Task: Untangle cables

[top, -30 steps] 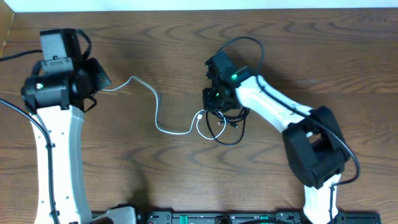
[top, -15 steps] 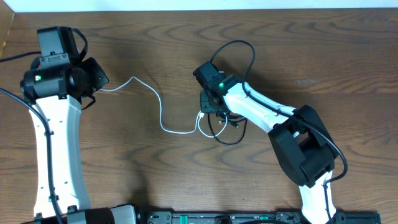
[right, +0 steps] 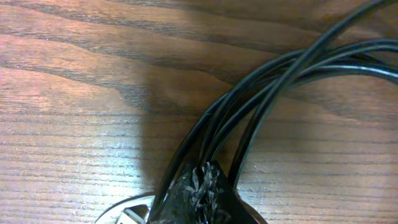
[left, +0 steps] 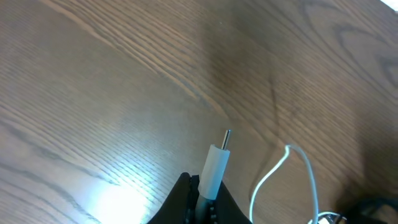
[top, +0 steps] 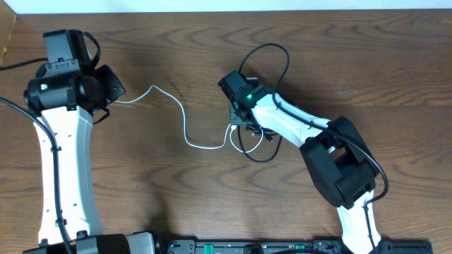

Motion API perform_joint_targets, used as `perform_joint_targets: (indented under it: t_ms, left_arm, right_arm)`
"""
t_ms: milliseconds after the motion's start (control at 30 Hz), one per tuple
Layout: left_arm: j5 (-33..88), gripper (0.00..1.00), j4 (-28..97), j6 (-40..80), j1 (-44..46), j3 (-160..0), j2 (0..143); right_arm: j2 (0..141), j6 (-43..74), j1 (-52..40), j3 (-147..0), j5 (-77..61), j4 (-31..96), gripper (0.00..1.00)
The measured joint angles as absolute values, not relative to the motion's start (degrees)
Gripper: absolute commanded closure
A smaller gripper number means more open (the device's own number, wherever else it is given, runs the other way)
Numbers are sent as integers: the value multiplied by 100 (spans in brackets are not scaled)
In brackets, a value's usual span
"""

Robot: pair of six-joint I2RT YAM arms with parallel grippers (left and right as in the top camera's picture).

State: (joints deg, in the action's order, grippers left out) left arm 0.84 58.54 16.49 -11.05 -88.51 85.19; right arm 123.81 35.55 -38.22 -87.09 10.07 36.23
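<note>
A white cable runs from my left gripper across the table to a tangle of thin black cables. In the left wrist view my left gripper is shut on the white cable's plug, whose metal tip points away, and the cord loops at the right. My right gripper sits on the tangle's left edge. In the right wrist view its fingers are closed among several black cords, with a white plug end at the lower left.
The thicker black arm cable arcs above the right arm. The right arm crosses the table's right half and the left arm stands along the left side. A pale edge bounds the far side of the wooden table.
My right gripper has lowered onto the tangle's left edge. The white cable's low bend has shifted a little right. My left gripper has stayed almost still.
</note>
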Motion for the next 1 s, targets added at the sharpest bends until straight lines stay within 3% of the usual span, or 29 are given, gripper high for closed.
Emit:
perform_joint_targets:
  t_ms: [200,400,467,533,633,767,1000]
  left_arm:
    - [305,93,5848,1516,-1103,-8851,8519]
    - [1166,92,5686,788,-1044,-8851,8519]
    - [1649,83,5660,473,-1033,-8851,8519]
    - [2099,66,5658,176,-1028,-8851,8519]
    - [2696,53,5655,-167,-1028,-8851,8519]
    - [3249,40,5655,-445,-1028,-8851,8519]
    - [3570,32,5655,-617,-1024,-8849,8519]
  right_arm:
    - [12422,3061,-3669,-9247,375,4722,99]
    - [12068,1695,-3177,-10565,-1100,5662,99]
    - [11734,1387,-2980,-10969,-1533,5948,99]
    - [11321,1168,-2788,-11275,-1903,6097,99]
    - [10680,967,-2512,-11500,-2298,6193,99]
    - [10134,845,-2252,-11550,-2530,6392,99]
    - [10044,904,-1918,-11544,-2414,6681,98]
